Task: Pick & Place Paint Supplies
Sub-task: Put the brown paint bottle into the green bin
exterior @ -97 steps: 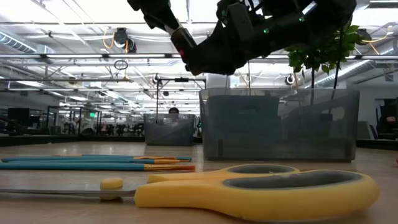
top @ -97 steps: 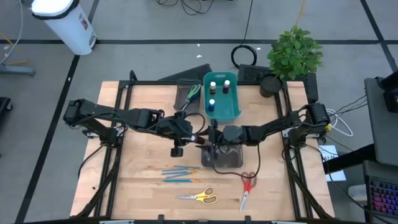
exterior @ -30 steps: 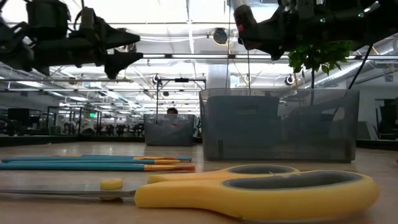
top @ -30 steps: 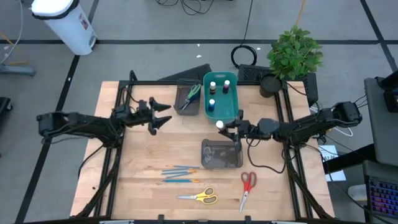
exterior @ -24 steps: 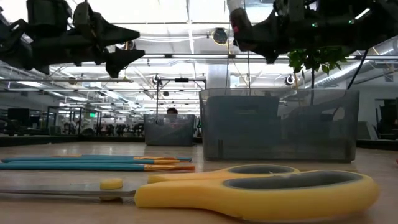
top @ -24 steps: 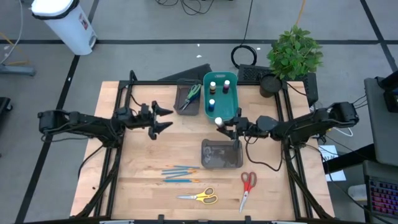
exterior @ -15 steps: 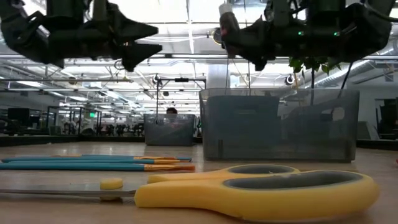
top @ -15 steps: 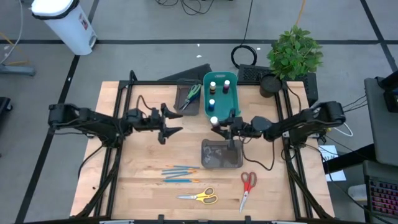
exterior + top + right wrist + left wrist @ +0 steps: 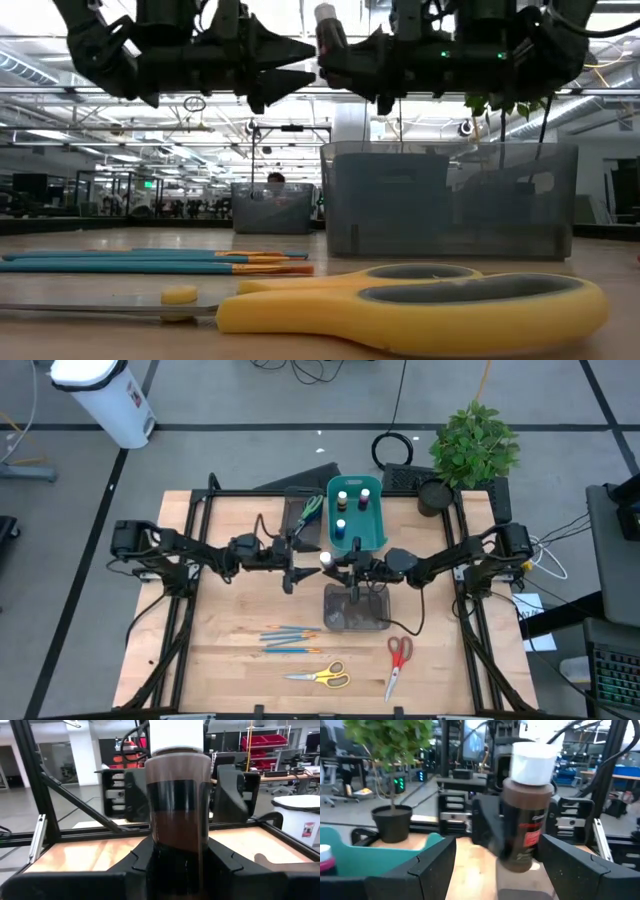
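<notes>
We see the right gripper (image 9: 333, 564) clamped on a small brown paint bottle with a white cap (image 9: 176, 795), held above the table just at 6 o'clock of the teal bin (image 9: 374, 538) and at 12 o'clock of the near grey tray (image 9: 355, 622). The left gripper (image 9: 300, 563) faces it from 9 o'clock, its fingers (image 9: 427, 865) spread wide and empty, with the bottle just beyond their tips. In the low view both grippers hang high over the board, tip to tip, with clear air beneath them.

Outward at 12 o'clock, the teal bin holds several capped bottles (image 9: 342, 500). Touching its 9 o'clock wall is a second dark grey tray (image 9: 298, 538) with green-handled scissors (image 9: 310, 509) in it.

Toward 6 o'clock, the board lies bare between the near tray and the brushes (image 9: 286, 638), which rest at 7 o'clock of it. The yellow scissors (image 9: 322, 677) lie close to the front edge, and the red scissors (image 9: 397, 660) lie at 5 o'clock of the tray, also near that edge. Wide bare wood opens on both outer sides of the table (image 9: 220, 630).
</notes>
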`<action>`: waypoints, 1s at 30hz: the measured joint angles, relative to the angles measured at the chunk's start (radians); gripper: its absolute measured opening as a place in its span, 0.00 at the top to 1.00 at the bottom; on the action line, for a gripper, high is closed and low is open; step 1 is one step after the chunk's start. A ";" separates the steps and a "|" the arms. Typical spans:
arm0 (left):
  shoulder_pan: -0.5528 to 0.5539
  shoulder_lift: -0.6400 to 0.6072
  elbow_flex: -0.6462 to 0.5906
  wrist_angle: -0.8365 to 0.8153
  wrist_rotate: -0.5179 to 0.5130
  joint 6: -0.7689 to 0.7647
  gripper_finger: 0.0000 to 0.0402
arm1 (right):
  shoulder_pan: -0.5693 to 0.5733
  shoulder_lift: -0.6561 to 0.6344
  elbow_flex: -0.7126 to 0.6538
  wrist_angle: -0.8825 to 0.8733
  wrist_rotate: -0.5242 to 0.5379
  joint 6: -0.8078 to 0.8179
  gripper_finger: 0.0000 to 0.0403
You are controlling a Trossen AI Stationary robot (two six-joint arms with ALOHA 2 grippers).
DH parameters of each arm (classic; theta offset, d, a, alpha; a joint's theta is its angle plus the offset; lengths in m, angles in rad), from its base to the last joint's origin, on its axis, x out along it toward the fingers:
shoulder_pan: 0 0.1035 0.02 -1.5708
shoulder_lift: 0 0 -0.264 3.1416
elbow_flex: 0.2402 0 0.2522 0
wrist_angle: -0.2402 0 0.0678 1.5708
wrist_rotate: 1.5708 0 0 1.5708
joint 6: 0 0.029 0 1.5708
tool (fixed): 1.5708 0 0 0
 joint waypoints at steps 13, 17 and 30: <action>-0.042 0.103 0.109 0.008 0.050 0.026 0.29 | 0.001 0.048 0.042 -0.013 -0.020 0.000 0.76; -0.042 0.103 0.109 0.018 0.051 0.026 0.29 | 0.001 0.048 0.042 -0.018 -0.020 0.000 0.76; -0.042 0.103 0.109 0.025 0.049 0.008 0.52 | 0.001 0.047 0.041 -0.030 -0.020 0.000 0.75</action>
